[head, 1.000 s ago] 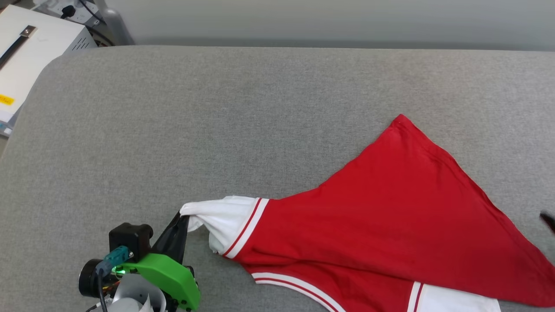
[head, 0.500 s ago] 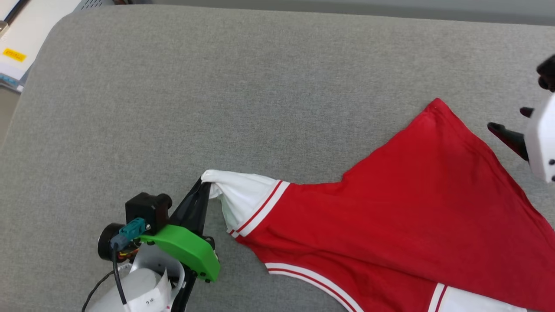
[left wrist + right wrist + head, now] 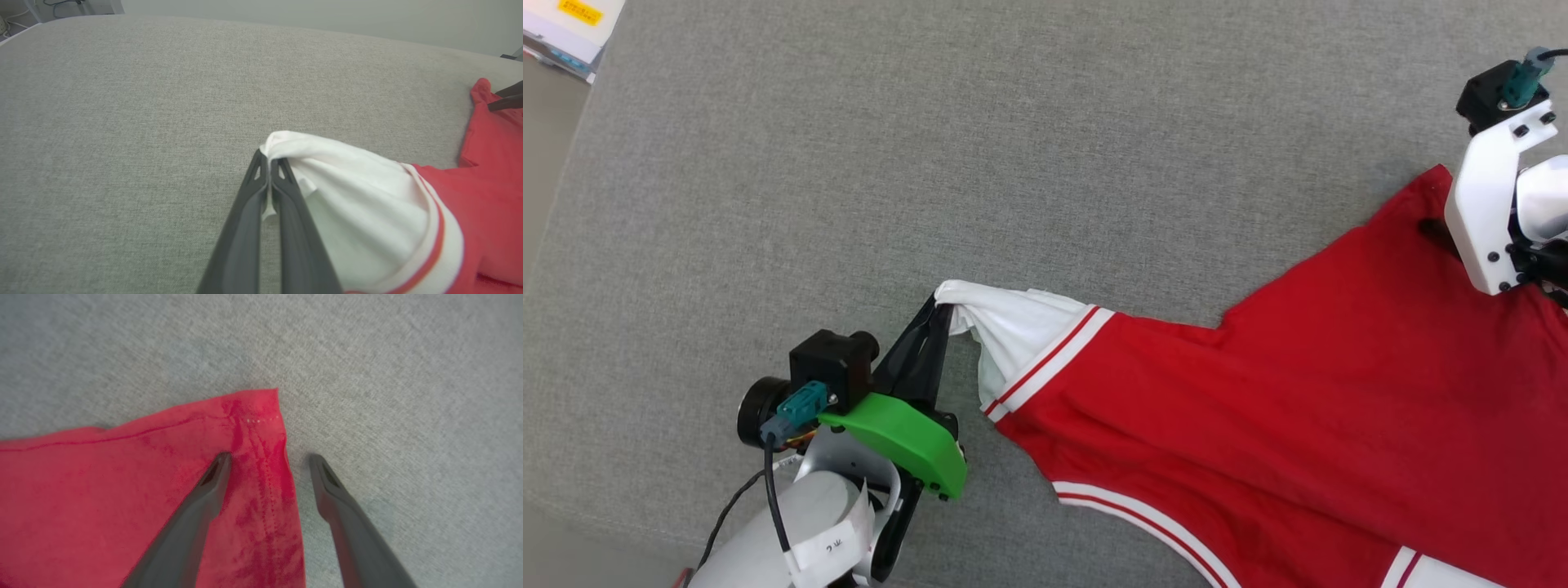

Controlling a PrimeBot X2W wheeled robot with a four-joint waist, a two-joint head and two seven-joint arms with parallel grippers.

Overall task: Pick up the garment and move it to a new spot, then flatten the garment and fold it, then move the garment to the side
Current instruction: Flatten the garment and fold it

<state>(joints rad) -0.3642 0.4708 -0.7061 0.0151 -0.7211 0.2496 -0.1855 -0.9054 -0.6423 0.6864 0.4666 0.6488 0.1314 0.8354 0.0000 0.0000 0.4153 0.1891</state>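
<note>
Across the right half of the grey cloth-covered table [image 3: 931,122] lies the garment [image 3: 1258,408], red body stretched out in a rough wedge, with no lettering showing and its lower right part running out of the head view. The left hand [image 3: 269,157] is closed tight on the tip of the white sleeve [image 3: 347,196], which is drawn into a bunched point. The right hand [image 3: 270,457] stands open astride the red hem corner [image 3: 261,404], one finger over the cloth and the other over bare table just beside the edge; nothing is gripped there yet.

By my reading, the work is in the spreading stage. The garment is on the table but creased and pulled askew, so flattening is unfinished, and folding and moving aside are not yet begun.

For room, a wide bare stretch of table opens to the left of and beyond the sleeve. The table's left edge runs near a white box with a yellow label [image 3: 572,20], and the near edge passes close under the left arm, so a pull towards the robot has little margin.
</note>
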